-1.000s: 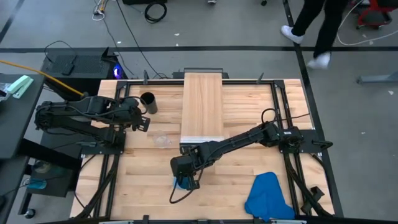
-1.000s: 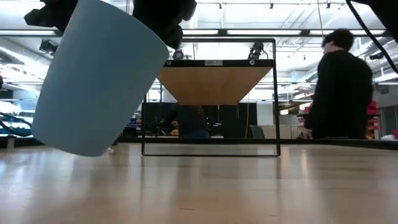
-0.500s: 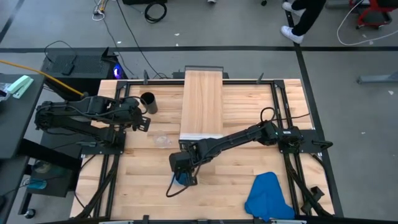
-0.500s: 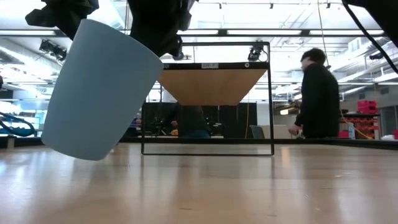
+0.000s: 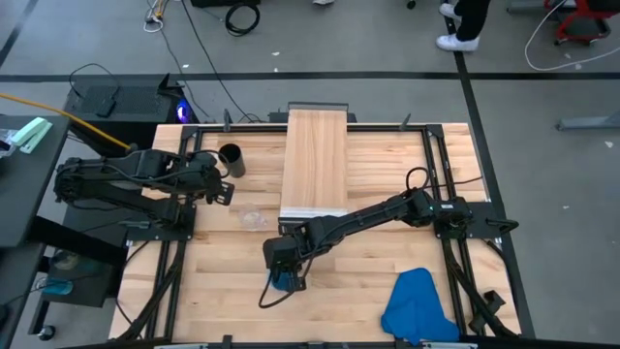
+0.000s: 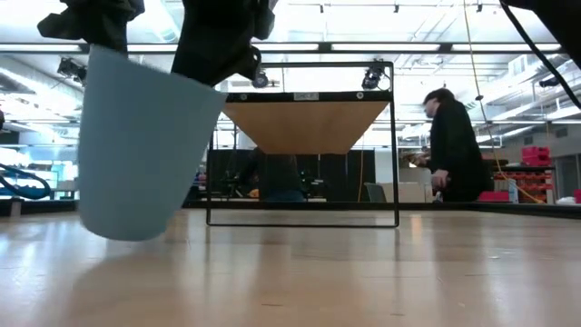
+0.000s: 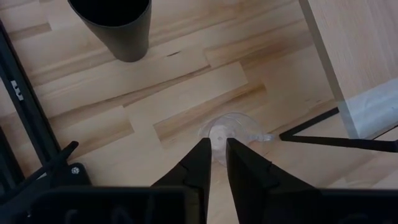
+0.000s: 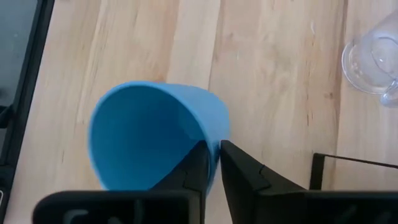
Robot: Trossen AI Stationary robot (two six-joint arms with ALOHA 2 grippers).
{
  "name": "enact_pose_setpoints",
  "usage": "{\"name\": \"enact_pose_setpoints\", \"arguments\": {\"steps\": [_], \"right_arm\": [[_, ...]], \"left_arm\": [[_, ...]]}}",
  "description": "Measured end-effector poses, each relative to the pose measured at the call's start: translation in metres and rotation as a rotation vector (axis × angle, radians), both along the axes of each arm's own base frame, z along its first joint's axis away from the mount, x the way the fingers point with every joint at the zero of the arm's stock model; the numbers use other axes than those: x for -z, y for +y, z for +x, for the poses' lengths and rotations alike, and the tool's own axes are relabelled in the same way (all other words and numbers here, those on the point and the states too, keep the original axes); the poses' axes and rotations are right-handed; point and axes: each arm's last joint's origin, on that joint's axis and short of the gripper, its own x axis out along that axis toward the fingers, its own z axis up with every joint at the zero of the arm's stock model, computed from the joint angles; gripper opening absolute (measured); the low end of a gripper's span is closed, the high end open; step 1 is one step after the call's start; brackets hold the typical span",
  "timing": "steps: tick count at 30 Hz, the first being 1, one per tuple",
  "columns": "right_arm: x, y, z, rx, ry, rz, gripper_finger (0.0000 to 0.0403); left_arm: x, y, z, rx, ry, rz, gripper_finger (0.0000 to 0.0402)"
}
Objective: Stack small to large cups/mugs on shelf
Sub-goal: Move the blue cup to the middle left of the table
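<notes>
Right pincer [image 8: 212, 163]: fingers pinch blue cup's [image 8: 149, 134] rim, one inside, one outside, cup low over counter [image 5: 232, 281] before shelf [image 5: 316, 165].
Left pincer [image 7: 216, 163]: narrow, empty, above glass mug [image 7: 229, 132], likely waiting.
Black cup [image 5: 231, 159]: upright beside shelf.

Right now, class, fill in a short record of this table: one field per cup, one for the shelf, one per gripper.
blue cup: just above the tabletop in front of the shelf, mouth up, its rim between the right gripper's fingers
glass mug: on the tabletop, left of the shelf's front end
black cup: upright, far left of the shelf
shelf: centre of the table, nothing on it
right gripper: holding the blue cup's rim
left gripper: above the glass mug, holding nothing, fingers close together
</notes>
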Motion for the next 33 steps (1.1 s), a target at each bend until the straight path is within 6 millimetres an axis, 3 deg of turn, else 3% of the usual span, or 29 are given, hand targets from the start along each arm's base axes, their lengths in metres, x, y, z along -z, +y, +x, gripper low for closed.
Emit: {"name": "enact_pose_setpoints", "arguments": {"steps": [14,33], "right_arm": [[-0.0009,-0.0011,0.0017,0.018,-0.013,0.013,0.0095],[-0.0038,-0.0042,0.0062,0.039,-0.056,0.028,0.0101]], "left_arm": [[0.0,0.0,0.0,-0.001,0.0,0.0,0.0058],[0.0,0.0,-0.0001,-0.003,-0.001,-0.001,0.007]]}}
